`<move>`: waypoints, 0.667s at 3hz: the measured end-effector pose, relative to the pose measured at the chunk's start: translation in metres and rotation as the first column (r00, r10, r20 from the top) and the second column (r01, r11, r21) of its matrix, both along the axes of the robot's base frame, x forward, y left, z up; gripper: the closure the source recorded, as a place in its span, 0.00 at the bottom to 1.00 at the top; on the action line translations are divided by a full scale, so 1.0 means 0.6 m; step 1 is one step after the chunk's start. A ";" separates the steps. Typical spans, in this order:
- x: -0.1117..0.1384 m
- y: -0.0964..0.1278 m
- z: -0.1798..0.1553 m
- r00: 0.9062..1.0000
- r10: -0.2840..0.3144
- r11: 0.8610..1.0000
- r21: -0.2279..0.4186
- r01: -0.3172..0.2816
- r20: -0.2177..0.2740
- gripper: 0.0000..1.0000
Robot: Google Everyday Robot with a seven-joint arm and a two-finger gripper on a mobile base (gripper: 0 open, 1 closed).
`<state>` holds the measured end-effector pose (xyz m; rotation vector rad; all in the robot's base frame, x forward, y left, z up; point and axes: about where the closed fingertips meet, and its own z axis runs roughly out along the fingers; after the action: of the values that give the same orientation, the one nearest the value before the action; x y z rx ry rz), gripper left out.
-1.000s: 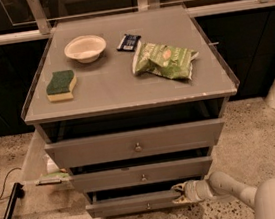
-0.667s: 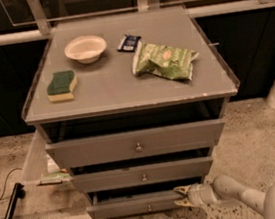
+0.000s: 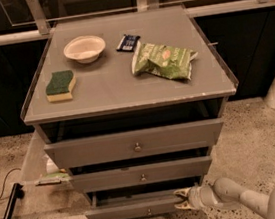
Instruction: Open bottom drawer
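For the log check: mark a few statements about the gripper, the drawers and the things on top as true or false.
1. The gripper is at the right end of the bottom drawer front. True.
2. The sponge lies in the bowl. False: it lies on the cabinet top, apart from the bowl.
3. A green bag lies on the cabinet top. True.
4. The gripper hovers over the cabinet top. False: it is low, at the bottom drawer.

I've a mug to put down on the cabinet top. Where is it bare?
Bare: the front strip of the cabinet top, between the sponge and the chip bag. Crowded: the back, with the bowl and dark packet by the bag. The end effector is low, at the bottom drawer.
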<state>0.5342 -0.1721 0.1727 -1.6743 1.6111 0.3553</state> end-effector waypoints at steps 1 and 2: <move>0.000 0.000 0.000 1.000 0.000 1.000 0.000 0.000 0.000 0.83; 0.000 0.000 0.000 1.000 0.000 1.000 0.000 0.000 0.000 0.59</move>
<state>0.5341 -0.1720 0.1725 -1.6742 1.6113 0.3557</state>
